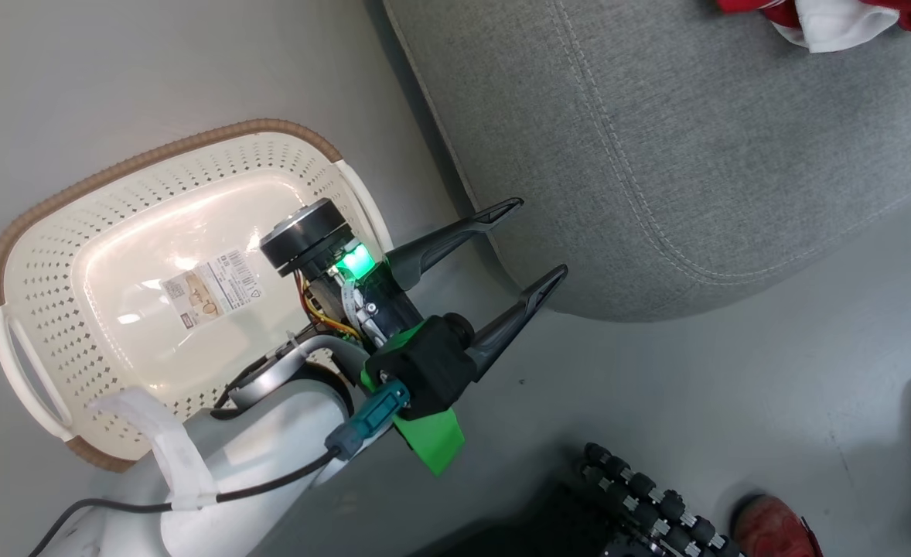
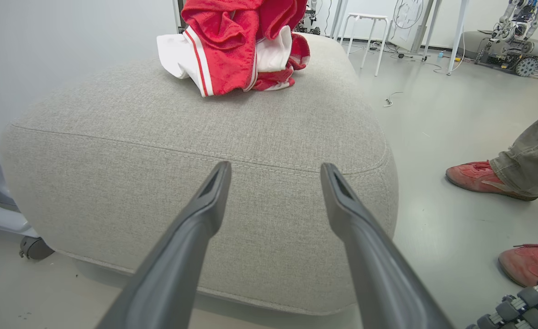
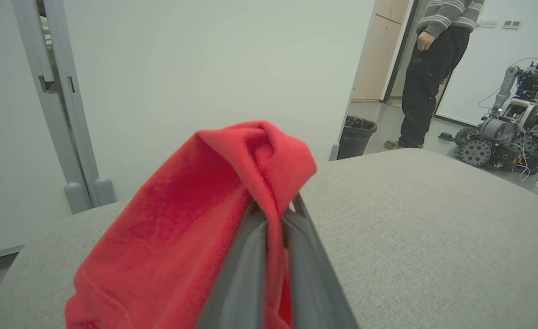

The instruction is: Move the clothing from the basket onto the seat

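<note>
The clothing [image 2: 237, 50], a red and white garment, lies bunched on the far part of the seat [image 2: 182, 137]. A red fold of it is pinched between the closed fingers of my right gripper [image 3: 276, 205], above the grey cushion. My left gripper [image 1: 537, 238] holds nothing. Its two dark fingers stand wide apart, pointing at the seat's rounded near corner; whether a tip touches the fabric I cannot tell. The basket [image 1: 46, 294] sits on the floor [image 1: 734, 387] just beside the seat, under my left wrist, its label sticker [image 1: 212, 290] showing on the bare bottom. A person's red shoes [image 2: 479, 178] stand on the floor near the seat.
</note>
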You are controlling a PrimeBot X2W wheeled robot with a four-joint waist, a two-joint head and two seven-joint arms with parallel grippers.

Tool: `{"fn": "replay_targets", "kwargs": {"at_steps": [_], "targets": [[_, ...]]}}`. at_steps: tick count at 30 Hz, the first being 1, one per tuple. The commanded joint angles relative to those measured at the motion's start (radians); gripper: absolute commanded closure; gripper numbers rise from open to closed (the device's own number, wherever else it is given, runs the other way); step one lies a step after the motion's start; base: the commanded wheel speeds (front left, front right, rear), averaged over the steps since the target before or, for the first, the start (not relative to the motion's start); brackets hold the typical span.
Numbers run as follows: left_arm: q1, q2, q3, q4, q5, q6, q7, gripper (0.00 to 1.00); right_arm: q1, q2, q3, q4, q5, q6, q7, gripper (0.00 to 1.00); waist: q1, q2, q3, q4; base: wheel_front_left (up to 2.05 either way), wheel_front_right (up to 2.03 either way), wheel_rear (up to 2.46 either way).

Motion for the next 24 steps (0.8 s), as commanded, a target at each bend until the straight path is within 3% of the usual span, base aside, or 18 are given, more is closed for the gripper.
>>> {"fn": "replay_targets", "kwargs": {"at_steps": [1,2,8,11,16,24], "targets": [[-0.015,0.013,0.003,-0.007,0.001,0.008,0.001,0.0,0.017,0.012,-0.016,0.031,-0.014,0.0,-0.003,0.82,-0.0002,0.0,0.014,0.013,0.0,0.0,0.0],[-0.006,0.01,0.001,-0.002,-0.01,0.01,0.002,0.0,0.037,0.041,-0.091,0.048,-0.07,0.0,-0.003,0.0,-0.0002,0.0,0.004,0.017,0.0,0.0,0.0],[0.011,-0.017,0.028,0.017,-0.051,0.037,-0.041,0.0,0.176,0.091,-0.157,-0.087,-0.136,-0.001,-0.003,0.0,-0.0002,0.0,-0.049,0.048,0.0,0.0,0.0],[0.032,-0.034,0.043,0.043,-0.07,0.055,-0.075,0.0,0.288,0.13,-0.13,-0.158,-0.14,-0.001,-0.003,0.0,-0.0002,0.0,-0.097,0.073,0.0,0.0,0.0],[0.101,-0.068,0.109,0.087,-0.16,0.108,-0.136,0.0,0.45,0.176,-0.024,-0.251,-0.135,-0.001,-0.003,0.0,-0.0002,0.0,-0.184,0.109,0.0,0.0,0.0],[0.24,-0.13,0.245,0.151,-0.246,0.122,-0.177,0.0,0.623,0.209,0.235,-0.261,-0.121,-0.001,-0.003,0.0,-0.0002,0.0,-0.362,0.205,0.0,0.0,0.0]]}}
